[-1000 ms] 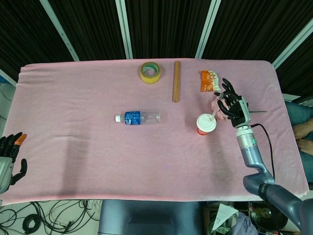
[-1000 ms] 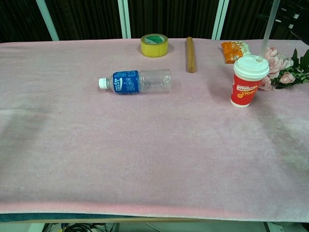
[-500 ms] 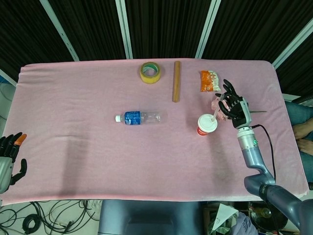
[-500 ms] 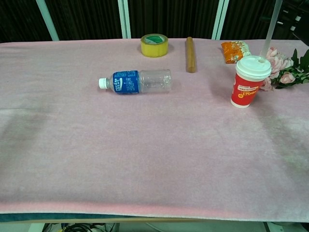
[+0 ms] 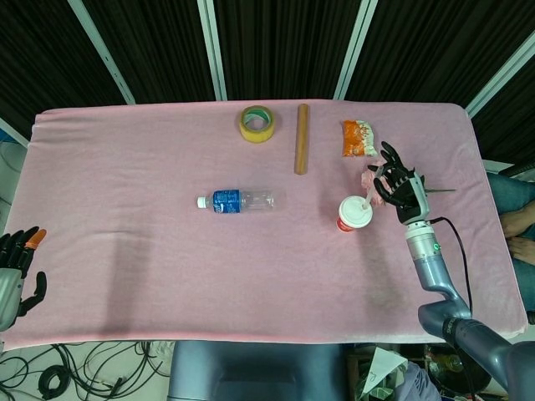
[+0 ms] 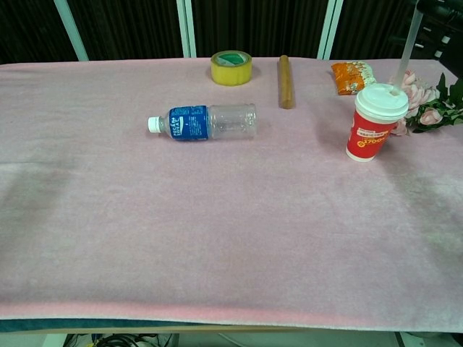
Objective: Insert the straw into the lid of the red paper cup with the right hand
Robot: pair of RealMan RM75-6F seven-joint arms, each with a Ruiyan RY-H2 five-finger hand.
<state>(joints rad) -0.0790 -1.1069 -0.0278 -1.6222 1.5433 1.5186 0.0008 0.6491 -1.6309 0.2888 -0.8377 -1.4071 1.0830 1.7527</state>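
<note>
The red paper cup (image 6: 372, 132) with a white lid (image 5: 355, 210) stands upright on the right part of the pink tablecloth. A translucent straw (image 6: 406, 48) slants up from the lid toward the upper right, its lower end at the lid. My right hand (image 5: 398, 185) is just right of the cup and holds the straw's upper part between its fingers. In the chest view only a dark bit of that hand (image 6: 439, 16) shows at the top right corner. My left hand (image 5: 18, 259) hangs off the table's left front corner, fingers apart, holding nothing.
A clear water bottle (image 5: 236, 200) with a blue label lies on its side mid-table. Yellow tape roll (image 5: 257, 123), wooden stick (image 5: 301, 149) and orange snack bag (image 5: 358, 138) sit along the far edge. Pink flowers (image 6: 423, 107) lie right behind the cup.
The right hand has shifted slightly with the straw. The cup has stayed in about the same place, and the straw keeps about the same slant over the lid.
</note>
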